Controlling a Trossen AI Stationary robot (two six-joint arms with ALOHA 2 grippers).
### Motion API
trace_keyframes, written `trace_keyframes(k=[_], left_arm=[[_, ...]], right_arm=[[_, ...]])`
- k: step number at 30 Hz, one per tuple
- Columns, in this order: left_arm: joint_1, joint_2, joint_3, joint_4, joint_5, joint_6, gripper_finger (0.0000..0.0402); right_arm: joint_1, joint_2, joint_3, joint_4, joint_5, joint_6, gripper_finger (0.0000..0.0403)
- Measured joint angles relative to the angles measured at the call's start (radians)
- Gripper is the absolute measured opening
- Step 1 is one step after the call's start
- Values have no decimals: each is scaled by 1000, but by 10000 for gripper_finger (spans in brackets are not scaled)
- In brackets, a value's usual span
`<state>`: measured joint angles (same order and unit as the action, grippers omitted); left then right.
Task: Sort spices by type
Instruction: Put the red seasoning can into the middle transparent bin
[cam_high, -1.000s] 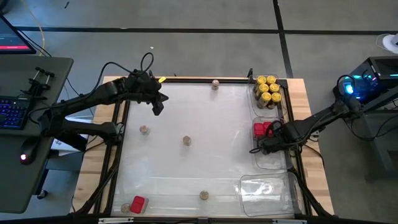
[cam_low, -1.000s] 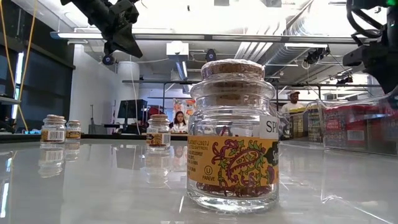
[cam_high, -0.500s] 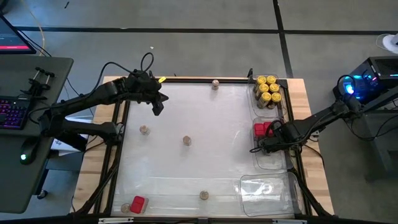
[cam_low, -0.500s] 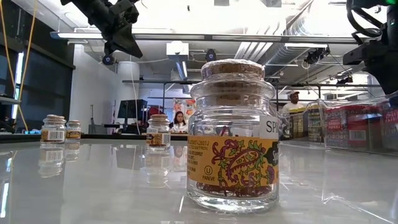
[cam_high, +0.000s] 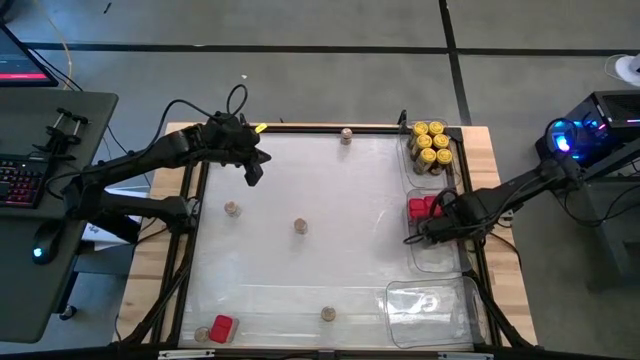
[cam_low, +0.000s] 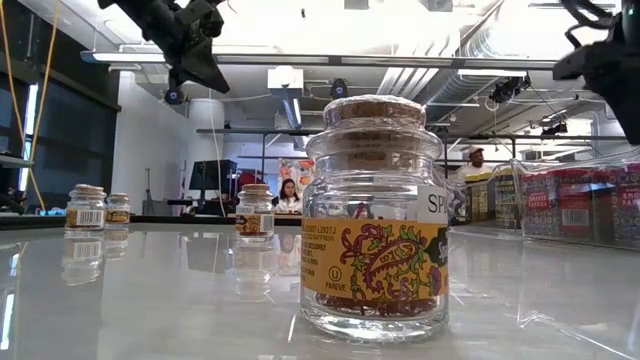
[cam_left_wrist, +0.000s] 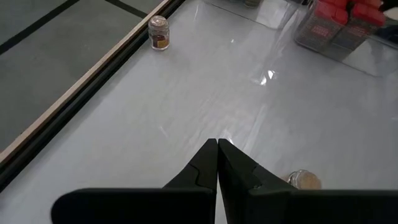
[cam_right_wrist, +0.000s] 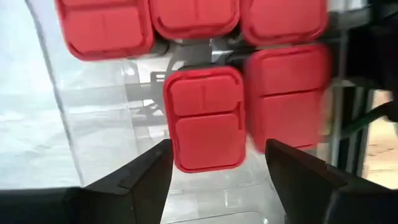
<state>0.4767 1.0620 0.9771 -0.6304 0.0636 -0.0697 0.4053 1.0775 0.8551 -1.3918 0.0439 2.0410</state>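
Note:
My right gripper (cam_right_wrist: 217, 149) is open and points down over a clear tray (cam_high: 437, 252) at the table's right edge. Several red tins (cam_high: 421, 208) lie in that tray. One red tin (cam_right_wrist: 205, 118) lies below and between the fingers, which stand clear of it on either side. Yellow-lidded jars (cam_high: 431, 145) fill the far right tray. Small cork-topped jars (cam_high: 300, 226) stand loose on the table, one of them close to the low camera (cam_low: 375, 215). A lone red tin (cam_high: 222, 327) lies near the front left. My left gripper (cam_high: 253, 172) hangs shut above the far left, empty.
An empty clear tray (cam_high: 430, 312) sits at the near right corner. Other loose jars stand at the far edge (cam_high: 346, 135), at the left (cam_high: 231, 209) and near the front (cam_high: 327, 314). A raised frame (cam_high: 300, 127) borders the table. People show in the room behind.
My right gripper has risen straight up above the tray of red tins, still pointing down. The tins stay in the tray.

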Motion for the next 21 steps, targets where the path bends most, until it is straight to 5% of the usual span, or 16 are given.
trace_keyframes(k=[8, 11, 16, 21], left_arm=[[0, 40, 0, -7, 0, 11, 0], [0, 58, 0, -10, 2, 11, 0], [0, 74, 0, -11, 5, 11, 0], [0, 75, 0, -10, 5, 10, 0]], right_arm=[[1, 6, 81, 11, 23, -44, 233], [1, 14, 46, 118, 18, -80, 180], [5, 48, 5, 242, -61, -168, 24], [22, 76, 6, 240, -137, -185, 11]])
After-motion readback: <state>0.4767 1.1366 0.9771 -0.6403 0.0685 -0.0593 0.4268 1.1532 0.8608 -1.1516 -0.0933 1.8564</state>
